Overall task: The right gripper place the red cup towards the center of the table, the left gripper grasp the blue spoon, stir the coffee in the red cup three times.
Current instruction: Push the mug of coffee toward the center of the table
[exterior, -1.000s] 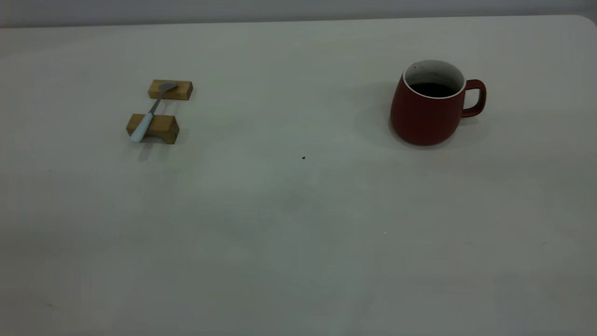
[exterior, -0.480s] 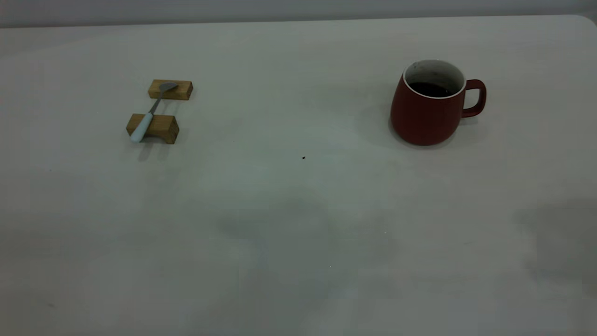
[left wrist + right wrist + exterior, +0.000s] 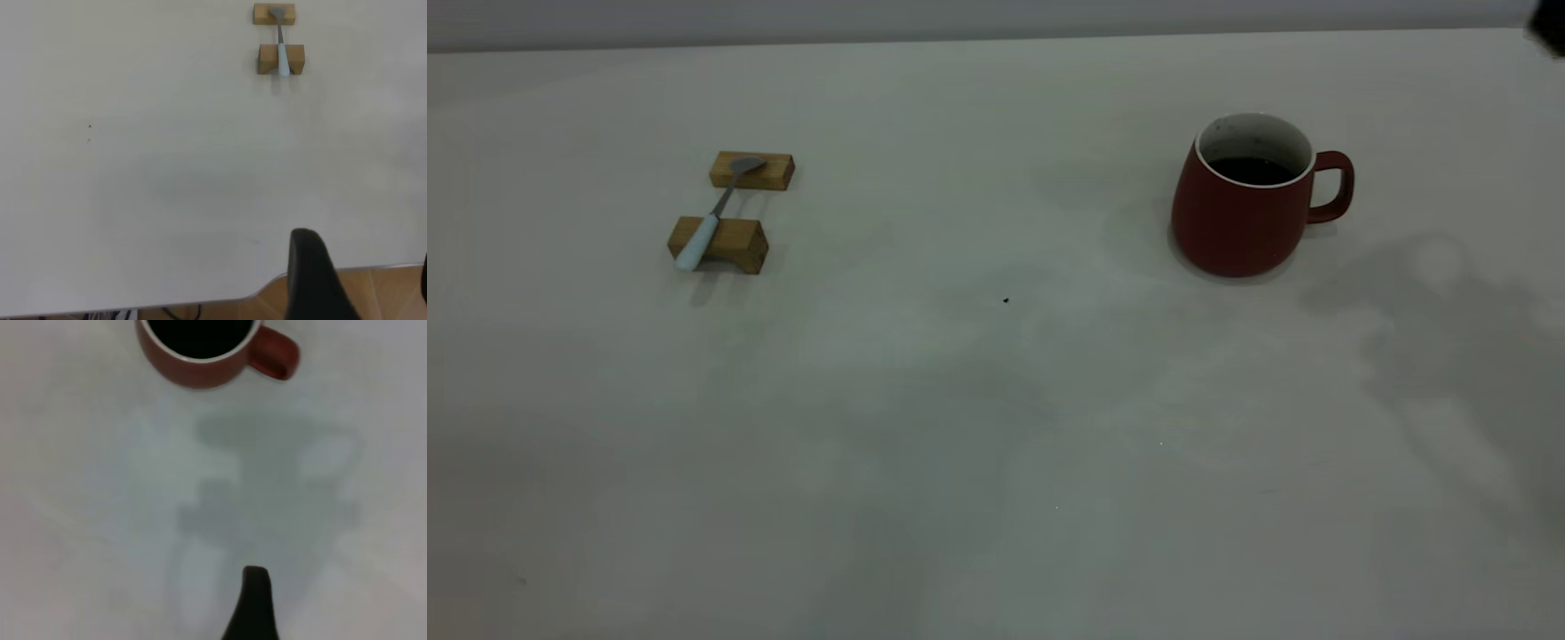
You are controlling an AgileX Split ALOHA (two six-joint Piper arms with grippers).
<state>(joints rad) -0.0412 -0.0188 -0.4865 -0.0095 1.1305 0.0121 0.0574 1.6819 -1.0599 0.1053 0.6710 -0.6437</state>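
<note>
The exterior camera looks down at a slant across the table (image 3: 978, 427), with the red cup (image 3: 1240, 213) at about 2 o'clock and the blue spoon (image 3: 710, 220) at 10 o'clock. The left wrist camera hangs high near a table edge, well apart from the spoon (image 3: 281, 41). The right wrist camera looks almost straight down, nearer the cup (image 3: 200, 353). Each wrist view shares one object with the exterior view.

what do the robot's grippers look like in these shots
Little shows. The left gripper appears in its wrist view only as one matte black finger with a rounded tip, plus a dark sliver at the frame edge. The right gripper shows one narrow, tapered black finger in its wrist view, and a black corner of the arm in the exterior view. No cables or markings are visible on either gripper.
</note>
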